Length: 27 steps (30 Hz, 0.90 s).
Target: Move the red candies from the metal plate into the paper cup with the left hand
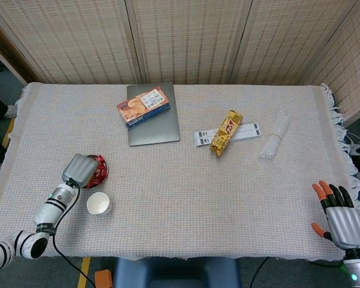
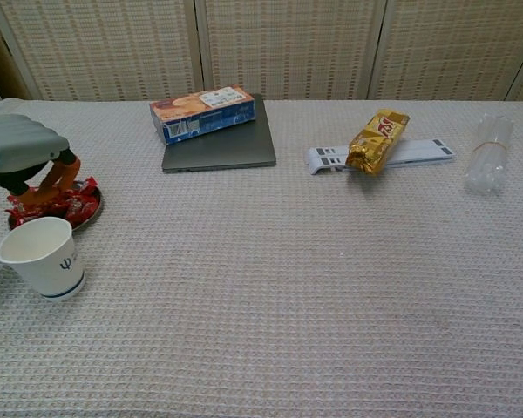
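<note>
Left robot hand [image 2: 22, 152] above red candies [image 2: 57, 202], paper cup [image 2: 41, 257] beside.

Looks like a robot test room, a lab set-up rather than a home. Woven screen panels [image 1: 186, 39] close off the back and right side as a makeshift backdrop. The surface [image 1: 186, 198] wears a pale waffle-weave cloth with fringe at its right edge. Odd, unrelated props sit on it: a biscuit box [image 1: 143, 106] on a grey laptop [image 1: 156, 126], a gold snack packet [image 1: 226, 132]. Cabling [image 1: 63, 243] trails at the front edge; yellow floor tape [image 1: 83, 270] shows below.
</note>
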Each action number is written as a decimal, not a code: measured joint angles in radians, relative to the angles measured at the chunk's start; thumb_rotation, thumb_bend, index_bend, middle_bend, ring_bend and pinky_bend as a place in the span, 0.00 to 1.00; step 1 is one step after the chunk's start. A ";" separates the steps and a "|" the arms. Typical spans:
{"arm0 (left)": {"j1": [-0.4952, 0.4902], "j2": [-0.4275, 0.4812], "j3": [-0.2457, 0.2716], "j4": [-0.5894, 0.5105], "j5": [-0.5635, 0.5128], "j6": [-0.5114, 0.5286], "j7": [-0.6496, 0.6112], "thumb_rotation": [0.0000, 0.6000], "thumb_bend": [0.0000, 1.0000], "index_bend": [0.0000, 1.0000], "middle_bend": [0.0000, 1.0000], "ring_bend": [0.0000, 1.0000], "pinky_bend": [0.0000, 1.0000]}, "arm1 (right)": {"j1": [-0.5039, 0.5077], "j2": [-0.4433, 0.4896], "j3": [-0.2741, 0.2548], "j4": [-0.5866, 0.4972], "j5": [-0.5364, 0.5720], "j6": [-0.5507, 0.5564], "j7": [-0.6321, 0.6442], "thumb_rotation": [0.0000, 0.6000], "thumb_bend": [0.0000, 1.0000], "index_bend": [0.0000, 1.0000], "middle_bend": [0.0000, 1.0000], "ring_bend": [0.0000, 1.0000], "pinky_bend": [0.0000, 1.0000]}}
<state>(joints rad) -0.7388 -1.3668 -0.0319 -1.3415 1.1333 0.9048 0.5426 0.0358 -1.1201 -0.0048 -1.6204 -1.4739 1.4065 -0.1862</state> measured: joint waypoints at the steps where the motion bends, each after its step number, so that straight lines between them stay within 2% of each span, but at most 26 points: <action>1: 0.004 0.013 0.001 -0.023 0.006 0.009 0.001 1.00 0.48 0.55 0.57 0.62 1.00 | 0.000 0.000 -0.001 0.000 -0.001 -0.001 0.000 1.00 0.11 0.00 0.00 0.00 0.00; 6: 0.030 0.085 0.011 -0.155 0.039 0.055 0.000 1.00 0.48 0.55 0.58 0.62 1.00 | 0.003 0.002 -0.006 0.000 -0.009 -0.007 0.003 1.00 0.11 0.00 0.00 0.00 0.00; 10: 0.063 0.162 0.031 -0.287 0.104 0.114 0.000 1.00 0.47 0.55 0.58 0.62 1.00 | 0.002 0.005 -0.013 -0.001 -0.024 -0.003 0.008 1.00 0.11 0.00 0.00 0.00 0.00; 16: 0.106 0.228 0.062 -0.413 0.198 0.179 0.018 1.00 0.47 0.55 0.58 0.63 1.00 | 0.000 0.009 -0.024 -0.004 -0.044 0.001 0.013 1.00 0.11 0.00 0.00 0.00 0.00; 23: 0.123 0.215 0.078 -0.451 0.221 0.182 0.072 1.00 0.48 0.54 0.57 0.63 1.00 | -0.004 0.014 -0.033 -0.004 -0.065 0.011 0.023 1.00 0.11 0.00 0.00 0.00 0.00; 27: 0.128 0.184 0.072 -0.437 0.212 0.183 0.095 1.00 0.46 0.45 0.51 0.63 1.00 | -0.007 0.016 -0.033 -0.004 -0.068 0.019 0.029 1.00 0.11 0.00 0.00 0.00 0.00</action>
<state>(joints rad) -0.6107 -1.1824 0.0403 -1.7782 1.3449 1.0878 0.6375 0.0283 -1.1037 -0.0375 -1.6247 -1.5415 1.4252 -0.1574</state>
